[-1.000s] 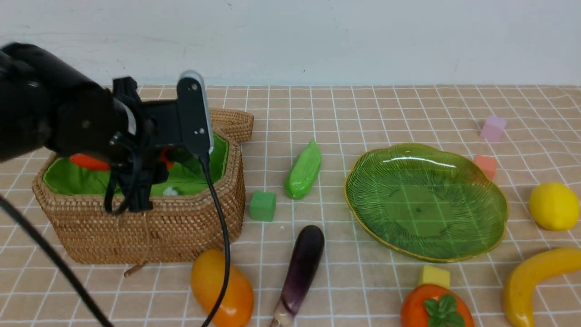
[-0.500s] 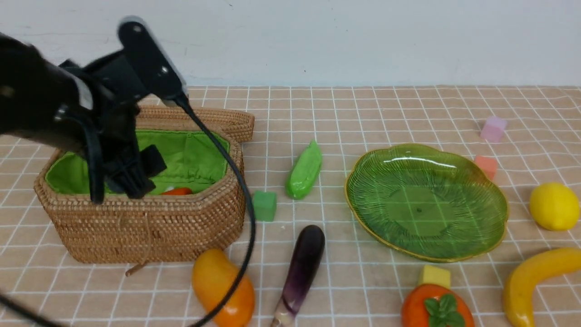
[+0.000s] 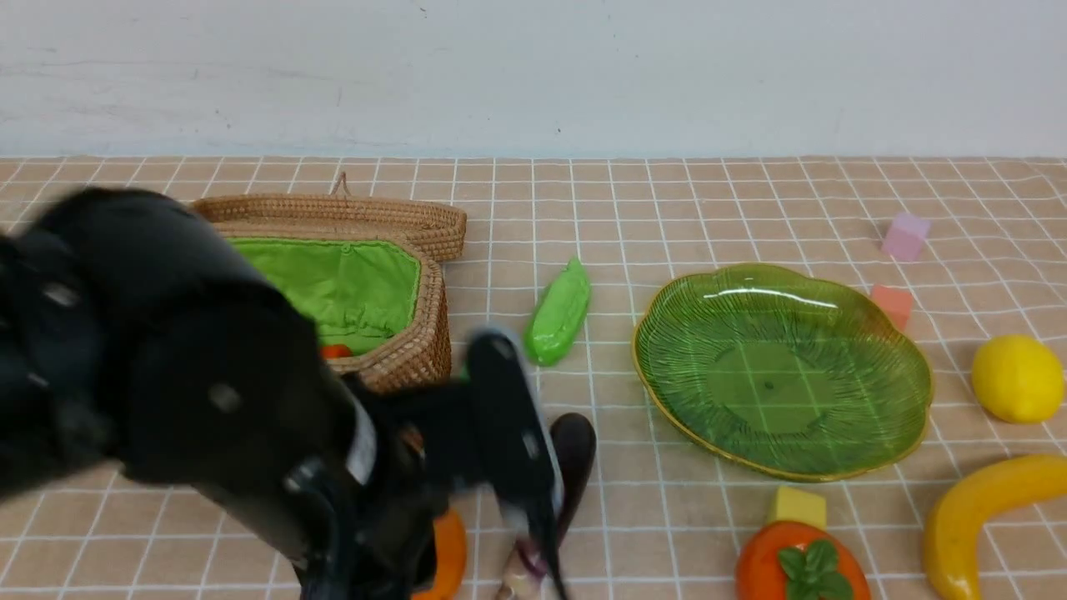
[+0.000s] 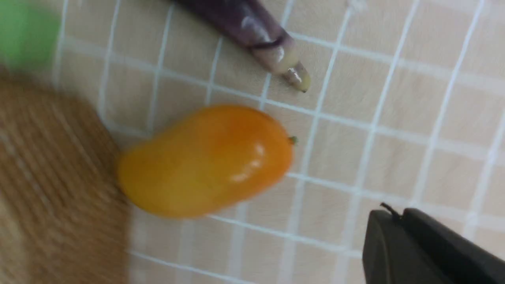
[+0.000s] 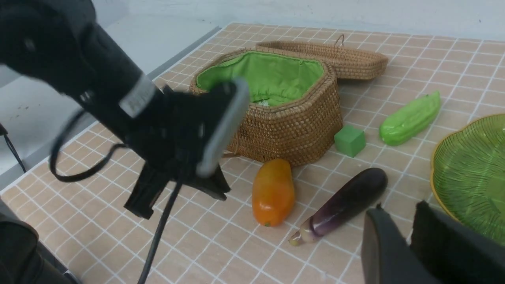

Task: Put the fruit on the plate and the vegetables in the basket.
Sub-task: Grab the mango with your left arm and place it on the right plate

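Left tool (image 4: 400, 221) hangs low over the desk (image 3: 633, 217) in front of the basket (image 3: 400, 358). Its fingers look pressed together with nothing between them. You've got the mango (image 4: 205, 159) right under its camera, lying just beside the basket wall, with the eggplant (image 5: 343, 205) stem tip near it. Right tool (image 5: 406, 221) has its fingers a little apart and holds nothing, high above the desk. Lemon (image 3: 1017, 377), banana (image 3: 975, 512) and persimmon (image 3: 800, 567) lie on the desk around the plate (image 3: 783, 367), none on it. Pea pod (image 3: 558, 312) lies on the desk between basket and plate. Basket lid (image 3: 350, 217) is open, and a bit of red chili (image 3: 336, 351) shows inside on the lining
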Controlling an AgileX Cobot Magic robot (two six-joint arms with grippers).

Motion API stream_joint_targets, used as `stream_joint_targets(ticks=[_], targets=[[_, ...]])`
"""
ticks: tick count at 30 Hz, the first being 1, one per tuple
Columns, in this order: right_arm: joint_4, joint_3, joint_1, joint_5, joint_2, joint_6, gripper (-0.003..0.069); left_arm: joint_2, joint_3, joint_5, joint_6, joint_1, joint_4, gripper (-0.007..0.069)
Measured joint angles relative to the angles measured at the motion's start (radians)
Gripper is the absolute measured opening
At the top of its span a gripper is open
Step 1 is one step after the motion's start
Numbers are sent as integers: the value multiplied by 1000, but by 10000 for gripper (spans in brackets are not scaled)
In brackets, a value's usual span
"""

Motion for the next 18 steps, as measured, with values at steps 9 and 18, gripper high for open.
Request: stream_joint_targets(ticks=[9, 18], targets=[[0, 0, 0, 42, 0, 0, 141, 171, 0, -119, 217, 102, 121, 552], [-4, 0, 0, 68, 0, 0, 141, 291, 0, -287, 406, 134, 140, 646]])
